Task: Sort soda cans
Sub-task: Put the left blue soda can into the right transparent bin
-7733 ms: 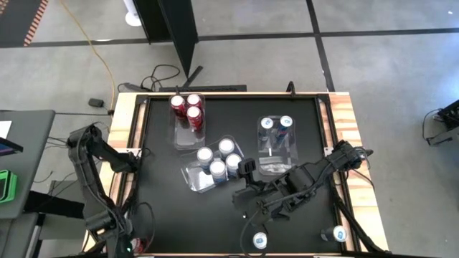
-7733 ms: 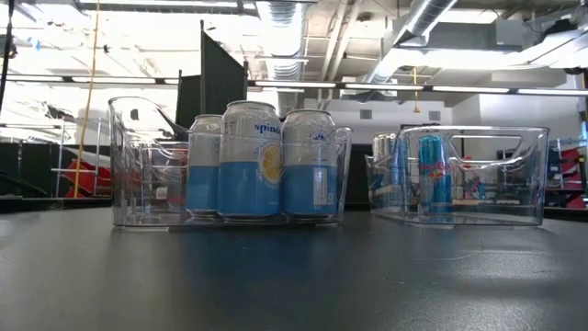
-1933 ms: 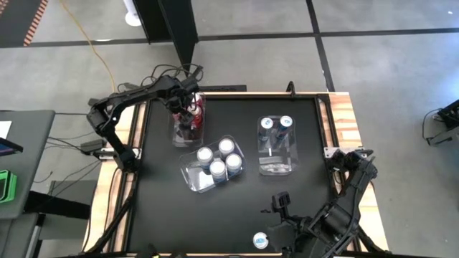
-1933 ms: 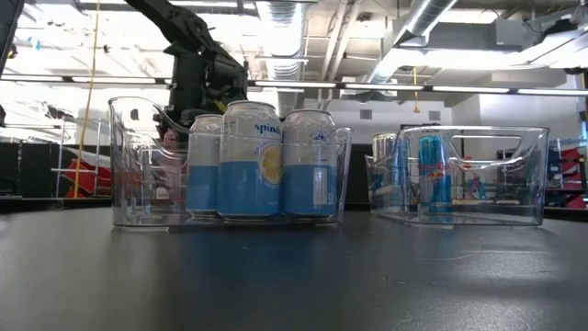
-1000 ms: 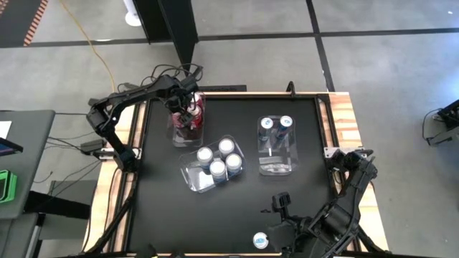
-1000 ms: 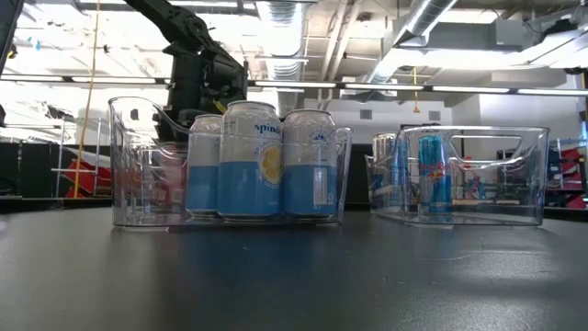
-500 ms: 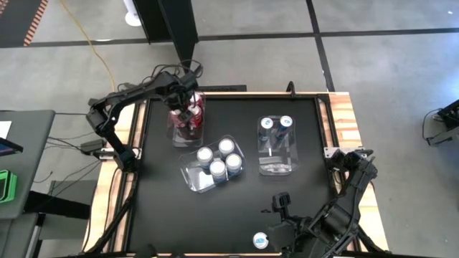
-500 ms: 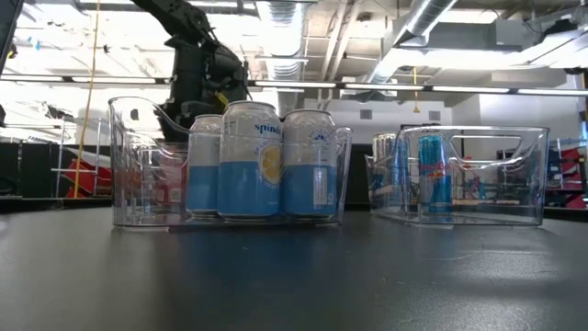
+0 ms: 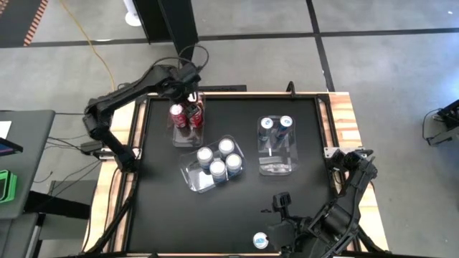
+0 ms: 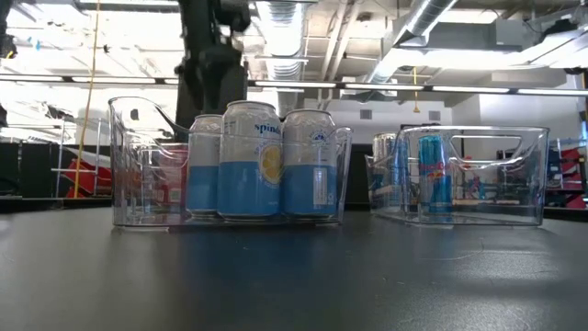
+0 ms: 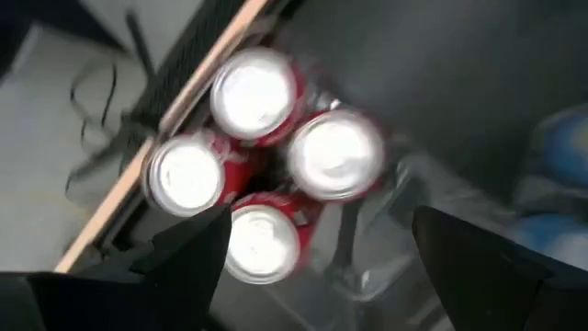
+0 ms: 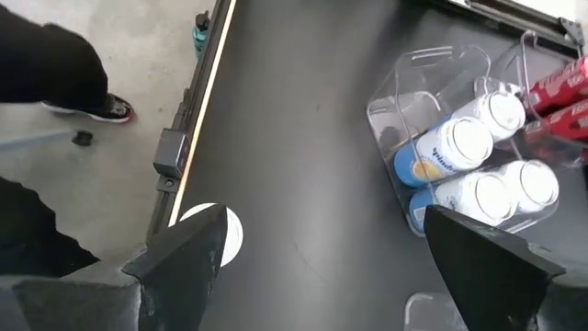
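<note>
You can read only one piece of text — the letters "spind", cut off by the can's curve, on the front silver-white and light blue can (image 10: 252, 158) in the low view. It stands in the clear bin (image 10: 138, 165) at the table's middle. The red cans (image 11: 262, 165) carry white script, too blurred to read. The dark blue can (image 10: 441, 179) shows a logo — not legible. You'll find no numbers or signs.

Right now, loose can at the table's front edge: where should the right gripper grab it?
Grip the loose can across its round side wall, coming down from above. It stands upright, silver top up, beside the right gripper, with bare table around it, so probably nothing blocks the fingers.
</note>
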Controlling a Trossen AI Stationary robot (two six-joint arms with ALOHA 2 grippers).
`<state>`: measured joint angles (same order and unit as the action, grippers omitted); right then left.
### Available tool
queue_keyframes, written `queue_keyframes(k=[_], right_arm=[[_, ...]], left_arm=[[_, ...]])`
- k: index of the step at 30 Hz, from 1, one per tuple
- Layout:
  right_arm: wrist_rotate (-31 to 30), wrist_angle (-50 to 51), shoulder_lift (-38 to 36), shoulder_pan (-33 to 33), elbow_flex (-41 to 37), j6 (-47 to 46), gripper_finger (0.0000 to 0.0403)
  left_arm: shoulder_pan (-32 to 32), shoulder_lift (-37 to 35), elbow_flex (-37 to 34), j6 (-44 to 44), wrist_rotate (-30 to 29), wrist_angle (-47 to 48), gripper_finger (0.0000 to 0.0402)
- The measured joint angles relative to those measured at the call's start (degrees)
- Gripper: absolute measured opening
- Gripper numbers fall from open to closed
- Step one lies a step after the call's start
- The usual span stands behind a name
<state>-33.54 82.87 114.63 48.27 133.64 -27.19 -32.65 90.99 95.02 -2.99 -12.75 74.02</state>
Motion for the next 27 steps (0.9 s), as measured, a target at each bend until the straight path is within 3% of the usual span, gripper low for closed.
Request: queue_keyframes(k=[7, 13, 19, 27], right_arm=[[1.6, 1.5, 0.0, 0.1, 0.0, -5.8, 0.0388], [6.4, -0.7, 1.7, -0.2, 0.1, -6.7, 0.0388], [18.1, -0.8, 7.9, -2.2, 0.0, -8.9, 0.0388], [25.2, -1.5, 13.2, -3.8, 0.0, -9.0, 0.0388]], left_arm=[[12.7, -12.8, -1.3, -5.4, -1.4, -5.0, 0.0336], [29.2, -19.8, -1.5, -14.3, -11.4, -7.6, 0.0336], [45.1, -19.7, -1.5, -21.1, -22.4, -7.9, 0.0336], [58.6, -15.4, -1.6, -27.0, -33.2, -7.9, 0.0336]])
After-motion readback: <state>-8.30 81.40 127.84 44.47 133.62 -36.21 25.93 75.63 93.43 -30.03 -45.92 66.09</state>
